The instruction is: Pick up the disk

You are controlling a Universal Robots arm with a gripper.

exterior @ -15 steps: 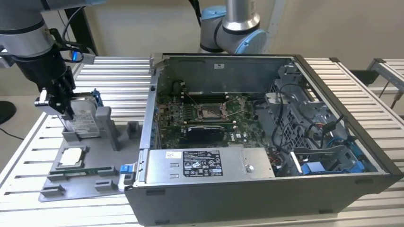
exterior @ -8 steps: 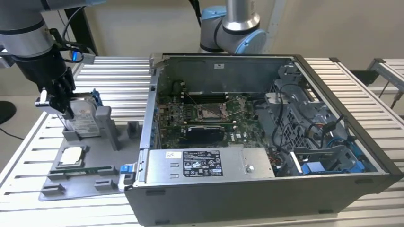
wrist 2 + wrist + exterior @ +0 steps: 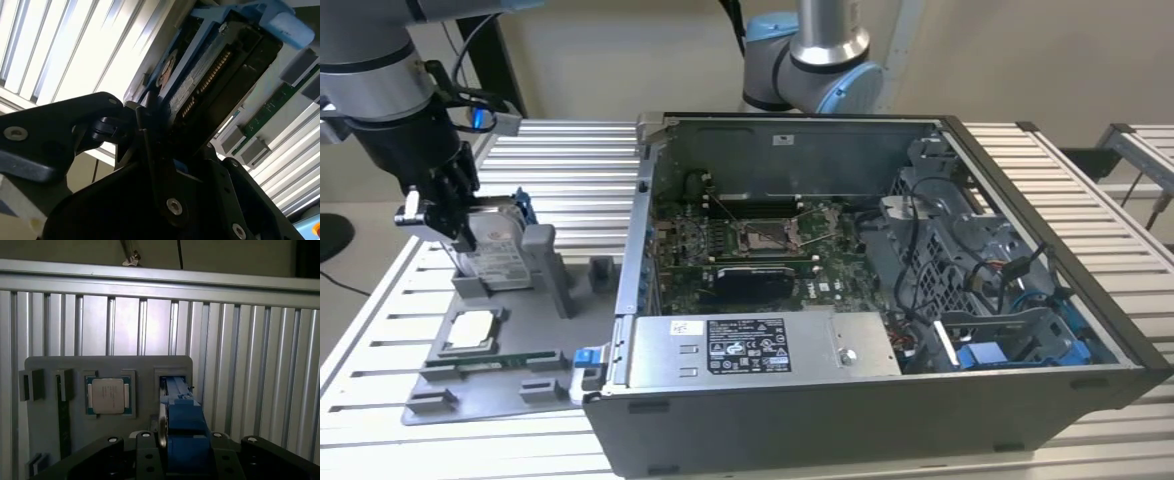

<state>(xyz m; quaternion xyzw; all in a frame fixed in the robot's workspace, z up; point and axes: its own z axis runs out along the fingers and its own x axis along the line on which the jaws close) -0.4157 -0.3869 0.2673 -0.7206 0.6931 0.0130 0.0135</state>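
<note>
The disk (image 3: 498, 255) stands on edge in a slot of the grey holder tray (image 3: 480, 385), on the exterior view's left. It is silver-grey with a white label and blue rails. My gripper (image 3: 450, 228) comes down over its top end, with black fingers on both sides and closed against it. In the first wrist view the disk's blue rail (image 3: 184, 425) sits tight between the two fingers. In the second wrist view the disk (image 3: 210, 75) shows its connector edge and a thin finger (image 3: 145, 135) presses on its side.
A small square silver chip (image 3: 470, 330) (image 3: 107, 396) lies in a pocket of the tray beside the disk's slot. A green memory stick (image 3: 494, 360) lies near it. The open computer case (image 3: 854, 300) stands close on the exterior view's right. A second arm's base (image 3: 807, 60) rises behind it.
</note>
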